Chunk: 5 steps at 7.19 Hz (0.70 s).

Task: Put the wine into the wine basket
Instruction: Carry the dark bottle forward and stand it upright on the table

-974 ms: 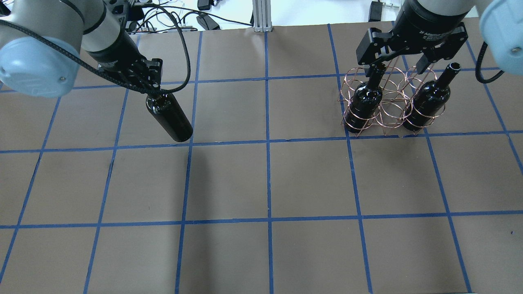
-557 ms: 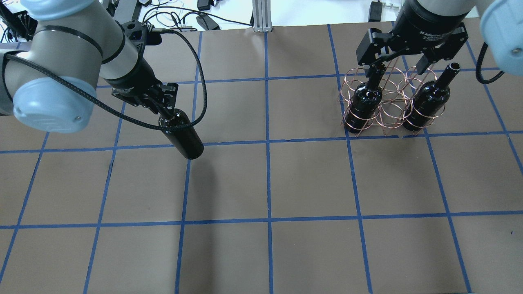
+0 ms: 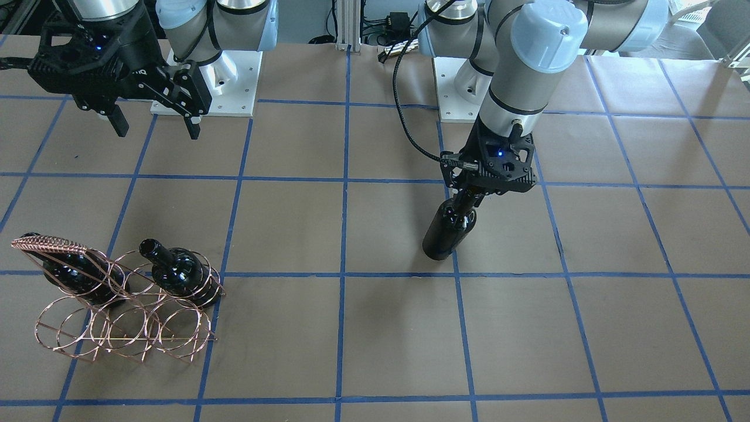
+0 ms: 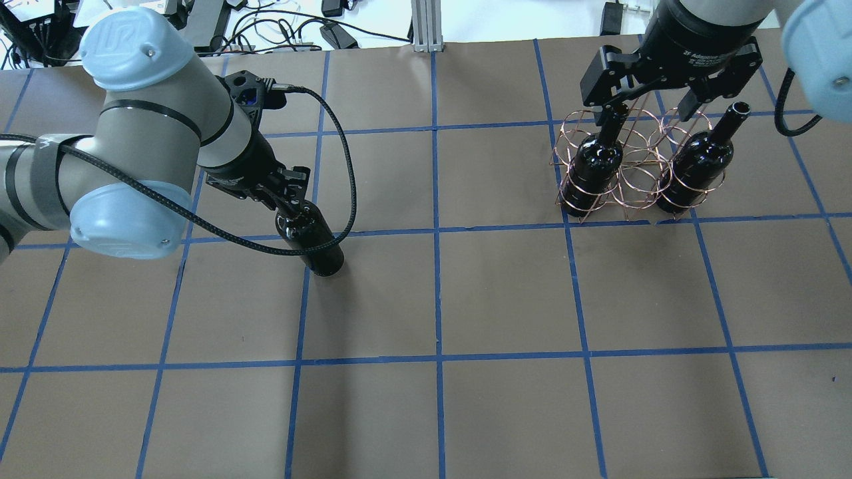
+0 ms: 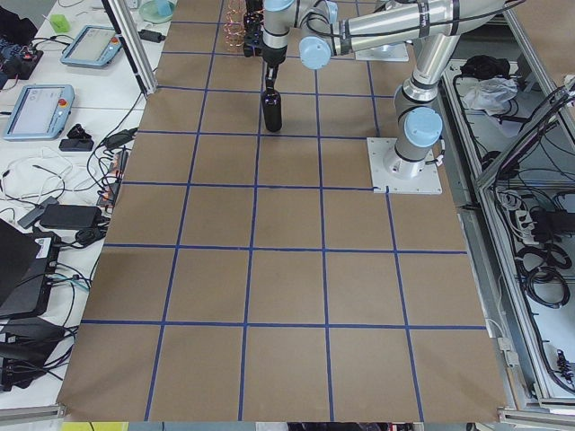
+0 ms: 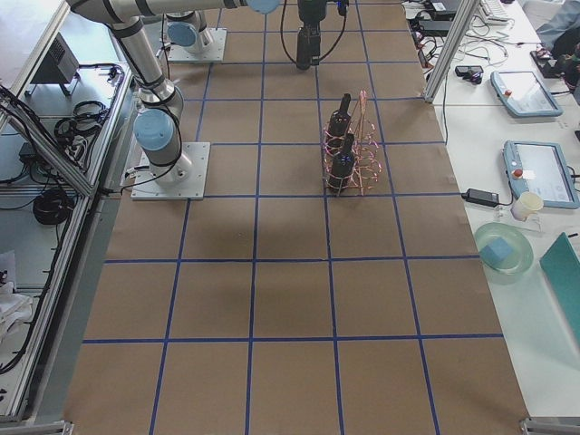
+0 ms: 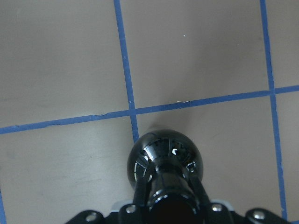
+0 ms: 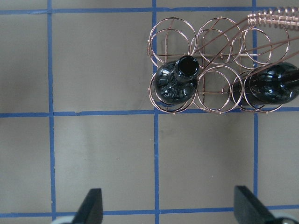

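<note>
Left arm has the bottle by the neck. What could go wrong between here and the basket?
1. The left gripper holds the wine only by its glossy neck; it may slip or swing.
2. The right gripper hangs open close above the wine basket, so the arms may collide there.
3. The wire rings look snug; a misaligned base could snag and jostle the two seated bottles.

Three black bottles: the wine (image 4: pixel 313 238), a second bottle (image 4: pixel 594 169) and a third bottle (image 4: pixel 695 169). One wine basket (image 4: pixel 630 177). Two claws: the left claw (image 4: pixel 293 201) and the right claw (image 3: pixel 157 126).
</note>
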Each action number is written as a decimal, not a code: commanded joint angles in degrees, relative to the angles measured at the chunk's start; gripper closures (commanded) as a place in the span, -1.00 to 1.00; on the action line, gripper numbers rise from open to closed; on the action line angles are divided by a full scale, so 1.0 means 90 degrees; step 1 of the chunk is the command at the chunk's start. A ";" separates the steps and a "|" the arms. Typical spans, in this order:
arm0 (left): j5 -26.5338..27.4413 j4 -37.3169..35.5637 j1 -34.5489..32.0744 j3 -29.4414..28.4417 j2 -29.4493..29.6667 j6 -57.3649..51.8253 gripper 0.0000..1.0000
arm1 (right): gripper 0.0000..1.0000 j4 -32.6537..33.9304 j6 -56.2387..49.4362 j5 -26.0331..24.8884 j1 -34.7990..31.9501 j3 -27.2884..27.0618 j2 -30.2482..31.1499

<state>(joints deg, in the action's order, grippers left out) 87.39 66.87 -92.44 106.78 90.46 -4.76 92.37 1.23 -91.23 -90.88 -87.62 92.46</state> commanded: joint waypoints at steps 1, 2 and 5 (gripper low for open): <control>0.0016 0.0002 -0.0041 -0.0009 0.0007 0.0002 1.00 | -1.00 0.0000 0.0000 0.0000 0.0000 0.0000 0.0000; 0.0026 0.0002 -0.0041 -0.0018 0.0065 0.0059 1.00 | -1.00 0.0000 0.0000 -0.0010 0.0000 0.0000 0.0000; 0.0026 -0.0008 -0.0021 -0.0038 0.0075 0.0109 0.84 | -1.00 0.0078 -0.0175 -0.0116 0.0000 0.0000 0.0077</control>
<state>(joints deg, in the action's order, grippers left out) 87.62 66.85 -92.68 106.49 91.09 -3.87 92.66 0.62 -91.62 -90.88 -87.63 92.69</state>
